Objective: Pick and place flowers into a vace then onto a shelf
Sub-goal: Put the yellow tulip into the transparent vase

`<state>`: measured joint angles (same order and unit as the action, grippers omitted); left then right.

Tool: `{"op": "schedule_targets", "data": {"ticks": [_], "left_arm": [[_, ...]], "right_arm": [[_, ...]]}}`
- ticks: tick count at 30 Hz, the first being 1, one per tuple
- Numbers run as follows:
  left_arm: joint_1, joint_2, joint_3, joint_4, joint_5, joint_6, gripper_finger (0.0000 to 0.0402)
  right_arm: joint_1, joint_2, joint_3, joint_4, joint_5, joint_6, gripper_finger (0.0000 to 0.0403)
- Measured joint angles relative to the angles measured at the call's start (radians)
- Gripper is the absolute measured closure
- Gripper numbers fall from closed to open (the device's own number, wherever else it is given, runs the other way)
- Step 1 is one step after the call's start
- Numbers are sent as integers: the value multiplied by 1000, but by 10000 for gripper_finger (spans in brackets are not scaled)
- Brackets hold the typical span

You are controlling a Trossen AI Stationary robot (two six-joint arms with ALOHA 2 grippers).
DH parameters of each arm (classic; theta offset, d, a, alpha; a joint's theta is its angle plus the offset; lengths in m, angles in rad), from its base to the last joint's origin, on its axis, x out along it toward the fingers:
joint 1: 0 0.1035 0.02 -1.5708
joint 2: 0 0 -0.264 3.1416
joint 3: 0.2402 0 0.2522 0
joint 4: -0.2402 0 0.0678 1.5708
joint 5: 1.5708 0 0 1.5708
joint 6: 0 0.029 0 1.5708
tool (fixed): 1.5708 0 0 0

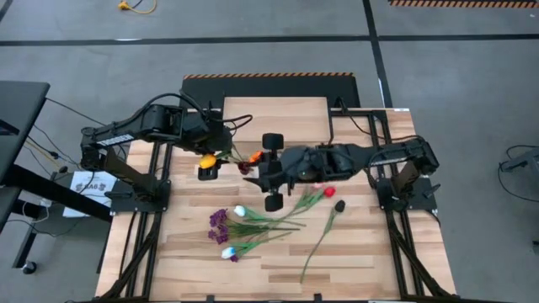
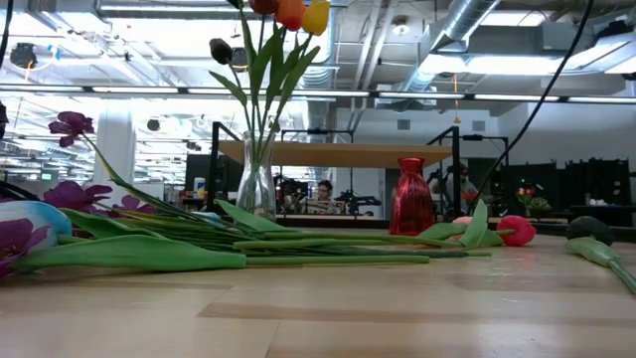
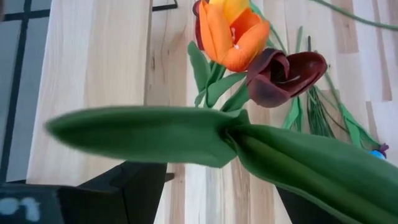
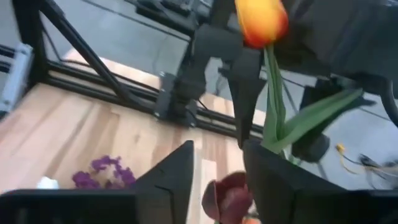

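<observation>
- We see the right gripper over the middle of the table, its fingers parted with a plain gap between them and nothing clamped. A dark red tulip head sits in that gap's far end; whether it touches a finger we cannot tell.
- Just beyond those jaws stands the orange-yellow tulip on its green stem.
- The left gripper faces the right one across the bouquet; its fingers stand wide apart. A broad green leaf crosses ahead of them; we cannot tell if it is gripped.
- The clear vase holds several upright tulips between the two grippers.
- The loose flowers lie near the table's front, on the near side of both jaws, well apart from them.
- The table's front strip lies bare wood.
- The shelf stands behind, a red vase in front of it.
- The room behind shows ducts and seated people.
</observation>
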<state>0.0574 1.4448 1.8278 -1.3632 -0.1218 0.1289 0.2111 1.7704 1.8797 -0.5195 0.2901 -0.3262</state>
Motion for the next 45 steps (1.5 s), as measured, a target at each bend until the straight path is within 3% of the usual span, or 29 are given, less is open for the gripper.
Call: {"op": "schedule_targets", "data": {"ticks": [7,13,23,37,45], "left_arm": [[0,0,0,1,-15,21,140],[0,0,0,1,-15,22,140],[0,0,0,1,-16,22,140],[0,1,1,25,-16,23,140],[0,1,1,33,-16,24,140]], "right_arm": [[-99,1,0,12,-110,5,206],[-135,1,0,90,-196,12,191],[-180,83,-2,120,-218,25,205],[-201,85,-2,169,-274,38,222],[-202,85,-2,170,-273,38,263]]}}
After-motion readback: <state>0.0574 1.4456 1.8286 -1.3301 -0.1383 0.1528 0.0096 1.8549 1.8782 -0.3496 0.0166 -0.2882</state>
